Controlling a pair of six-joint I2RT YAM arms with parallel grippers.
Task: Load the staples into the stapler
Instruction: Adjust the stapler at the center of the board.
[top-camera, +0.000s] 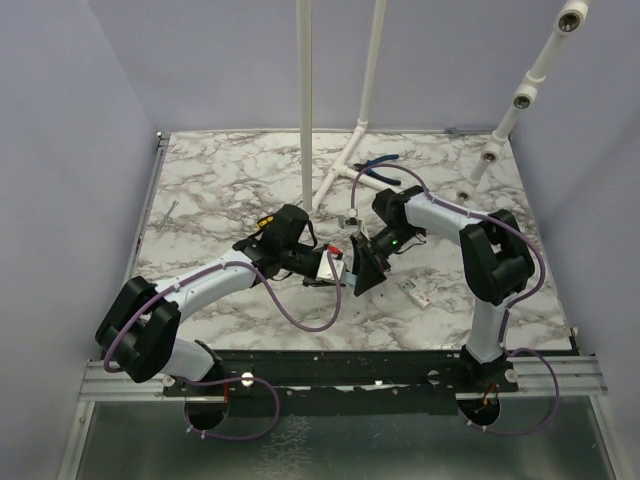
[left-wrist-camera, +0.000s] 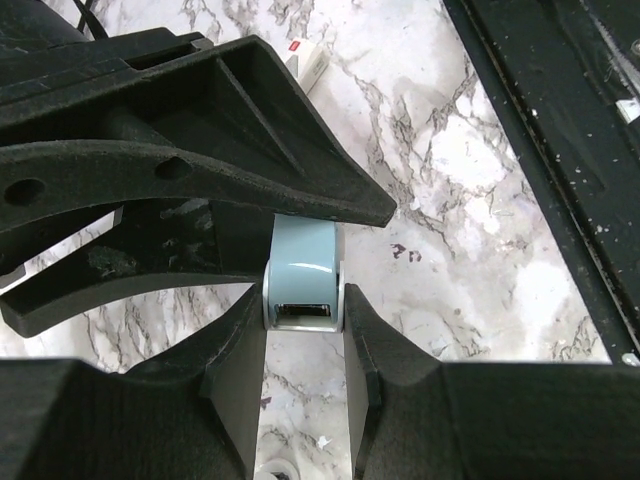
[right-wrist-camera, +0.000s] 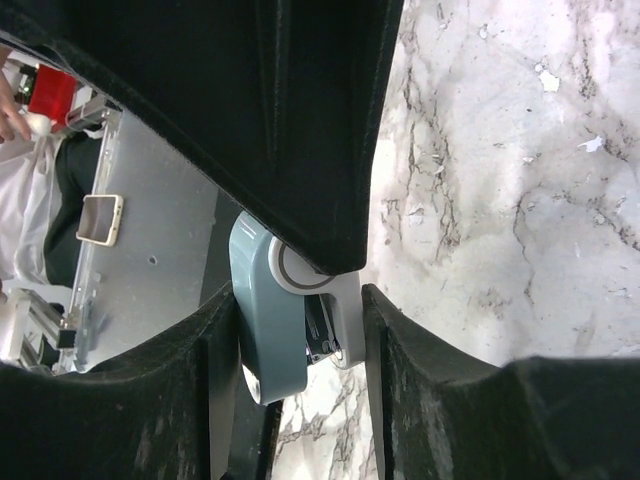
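No readable text, red label (left-wrist-camera: 295, 47) on small white box (left-wrist-camera: 308, 64) too blurred, dark marks (left-wrist-camera: 406, 253) on marble tabletop (left-wrist-camera: 480, 170) illegible

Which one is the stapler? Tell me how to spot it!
Look at the middle of the marble table, where the left gripper and right gripper meet. The stapler is the small blocky thing between their black fingers. It alone is pale blue-green, with silvery metal inside.

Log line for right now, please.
left gripper: gripping stapler | right gripper: closed on same stapler | stapler: held off marble table
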